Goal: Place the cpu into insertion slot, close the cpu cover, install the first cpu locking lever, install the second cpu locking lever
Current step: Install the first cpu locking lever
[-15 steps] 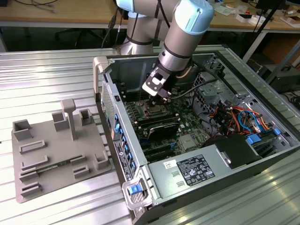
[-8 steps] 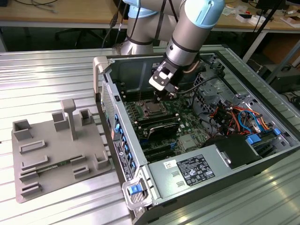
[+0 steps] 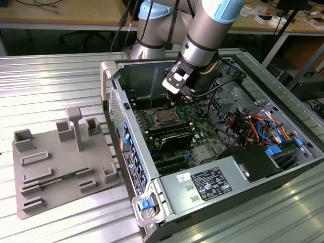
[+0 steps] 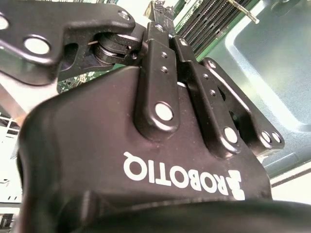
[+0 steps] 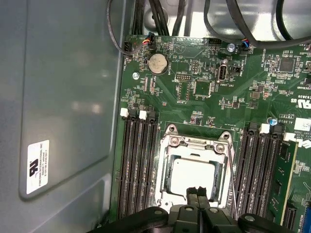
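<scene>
Cpu [image 3: 164, 117] is down in the insertion slot [image 5: 164, 180] on the green motherboard [image 3: 202, 136], silver top up, inside the open computer case [image 3: 114, 109].

Sweeping from the exterior view's left: a grey moulded fixture plate [image 3: 55, 167] lies on the ribbed metal desk [image 3: 45, 81], just beside the case. Next, the case wall with its blue tabs, then the board. The arm reaches down into the case, and the hand [image 3: 183, 95] hangs just above the cpu, a touch to its right. Further right is a tangle of orange and blue cables [image 3: 258, 126], and at the front the grey power supply [image 3: 202, 185].

In the first wrist view the cpu cover [image 5: 194, 144] lies flat over the chip, framing its metal top through the cut-out, with black memory slots [image 5: 138, 165] on either side. The hand's fingertips [image 5: 193, 193] are pressed together with nothing between them, right at the cover's edge. A thin wire locking lever [image 5: 232, 187] runs alongside; whether it is latched, I cannot tell.
</scene>
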